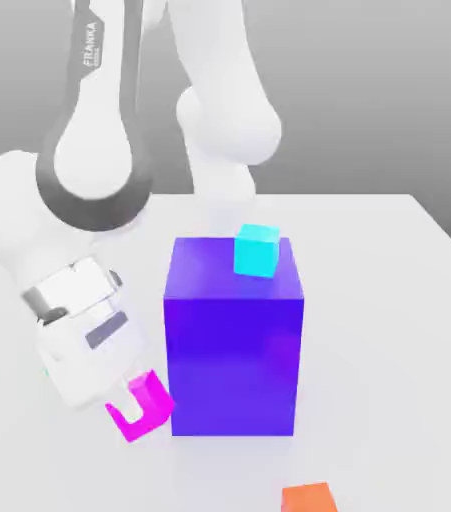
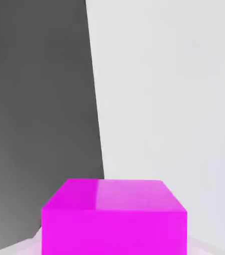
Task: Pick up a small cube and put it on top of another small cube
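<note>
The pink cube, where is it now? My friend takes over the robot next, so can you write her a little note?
Claw: shut on the small bright magenta cube, held beside the big purple-blue block, on the exterior view's left.
Small cyan cube: rests on that block's top.
Orange cube: on the white table, near the front edge.
Done: magenta cube grasped.
Left: find the small green cube, set the magenta one on top, let go.

The small cube point(image 1: 141, 412) is bright magenta, the big block point(image 1: 234, 350) deep purple-blue, with a cyan cube point(image 1: 258, 250) and an orange cube point(image 1: 309, 498) besides. The arm point(image 1: 99, 150) is white with dark grey bands; the table point(image 1: 389, 330) is plain white.
</note>
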Controlling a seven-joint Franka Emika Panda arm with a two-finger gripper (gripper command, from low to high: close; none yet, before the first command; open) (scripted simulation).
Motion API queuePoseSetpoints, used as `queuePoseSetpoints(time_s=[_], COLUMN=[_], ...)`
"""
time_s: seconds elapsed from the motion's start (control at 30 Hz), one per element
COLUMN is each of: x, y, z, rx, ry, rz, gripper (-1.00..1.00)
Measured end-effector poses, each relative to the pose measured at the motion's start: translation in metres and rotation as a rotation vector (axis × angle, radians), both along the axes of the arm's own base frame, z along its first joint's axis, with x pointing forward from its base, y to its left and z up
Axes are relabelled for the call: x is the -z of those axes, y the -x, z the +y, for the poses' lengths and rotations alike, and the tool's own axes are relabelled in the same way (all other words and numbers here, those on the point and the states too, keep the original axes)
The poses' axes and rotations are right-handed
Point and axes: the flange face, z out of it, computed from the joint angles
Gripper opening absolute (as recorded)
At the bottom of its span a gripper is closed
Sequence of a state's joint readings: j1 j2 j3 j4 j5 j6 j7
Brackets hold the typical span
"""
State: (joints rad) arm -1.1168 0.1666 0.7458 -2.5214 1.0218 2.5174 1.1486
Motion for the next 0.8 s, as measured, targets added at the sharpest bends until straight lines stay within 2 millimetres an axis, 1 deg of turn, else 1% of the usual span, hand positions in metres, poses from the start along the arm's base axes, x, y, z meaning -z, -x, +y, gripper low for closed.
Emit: queuePoseSetpoints(time_s=[0.2, 0.4, 0.8], x=[0.003, 0.001, -0.011], y=[0.032, 0.064, 0.123], z=[-0.025, -0.049, -0.082], rx=[0.169, 0.35, 0.723], ry=[-0.018, -0.014, 0.059], rz=[0.167, 0.307, 0.514], gripper=[-1.0, -1.0, -1.0])
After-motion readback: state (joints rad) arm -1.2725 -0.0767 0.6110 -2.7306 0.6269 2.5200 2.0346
